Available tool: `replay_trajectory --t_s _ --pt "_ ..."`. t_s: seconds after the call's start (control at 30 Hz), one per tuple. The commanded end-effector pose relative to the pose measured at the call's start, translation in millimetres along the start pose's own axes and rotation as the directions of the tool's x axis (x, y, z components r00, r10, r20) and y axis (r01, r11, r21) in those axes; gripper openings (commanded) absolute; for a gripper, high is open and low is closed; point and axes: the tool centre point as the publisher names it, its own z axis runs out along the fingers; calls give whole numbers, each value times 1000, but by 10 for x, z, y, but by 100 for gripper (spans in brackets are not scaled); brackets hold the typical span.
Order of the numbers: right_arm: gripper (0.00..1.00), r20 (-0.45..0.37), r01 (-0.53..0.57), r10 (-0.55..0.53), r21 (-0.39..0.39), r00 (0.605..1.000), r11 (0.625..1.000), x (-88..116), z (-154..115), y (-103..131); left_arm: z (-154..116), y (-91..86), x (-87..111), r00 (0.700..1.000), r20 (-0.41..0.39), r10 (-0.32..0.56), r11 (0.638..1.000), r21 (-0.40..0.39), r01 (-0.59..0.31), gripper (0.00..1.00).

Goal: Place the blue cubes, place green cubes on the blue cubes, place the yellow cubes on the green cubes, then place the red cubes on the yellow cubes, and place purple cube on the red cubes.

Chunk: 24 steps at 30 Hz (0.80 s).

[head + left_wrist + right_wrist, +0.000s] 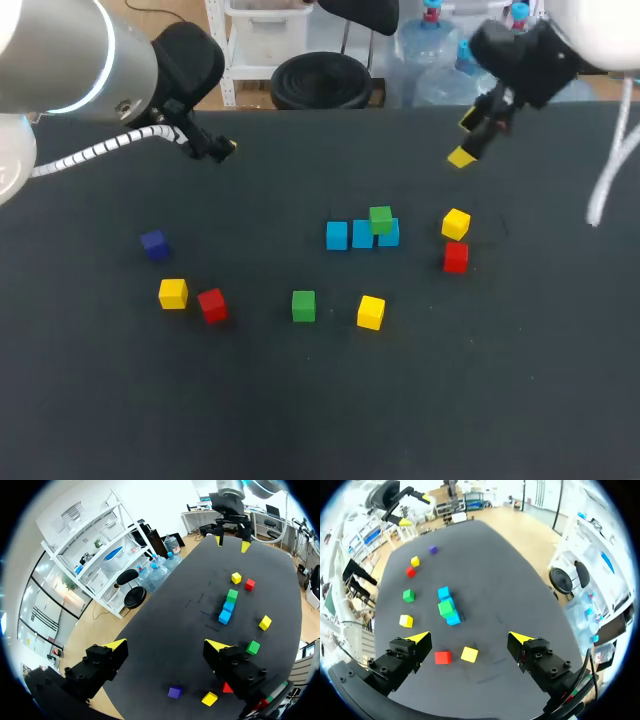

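Three blue cubes (337, 235) lie in a row at mid table, and a green cube (380, 219) sits on the row's right part. To their right, a yellow cube (455, 223) stands behind a red cube (455, 257). Nearer the front lie a second green cube (303, 305) and a yellow cube (370, 311). At the left are a yellow cube (173, 293), a red cube (212, 304) and the purple cube (154, 244). My left gripper (222, 148) (167, 645) hangs open above the far left. My right gripper (466, 138) (470, 638) is open and empty, high above the yellow and red pair (469, 654).
The dark table (320, 420) stretches bare toward its front edge and along its right side. My two arms hang over its far corners, well above the cubes.
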Motion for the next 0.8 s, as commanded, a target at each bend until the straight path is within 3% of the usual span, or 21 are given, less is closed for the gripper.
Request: replay_trajectory --t_s 0.03,0.17,0.27,0.8 --pt "100 444 -135 -63 401 894 906 200 -177 147 0 -5 -3 1000 -2 -1 1000 -3 1 100" --pt "100 513 -185 -109 488 851 853 231 -400 136 0 -5 -3 1000 -2 -1 1000 -3 1 100" --pt "100 527 -189 -135 515 839 836 246 -514 141 0 -5 -3 1000 -2 -1 1000 -3 1 100" --pt "100 500 -133 -160 500 851 856 178 -442 213 0 -5 -3 1000 -2 -1 1000 -3 1 100"
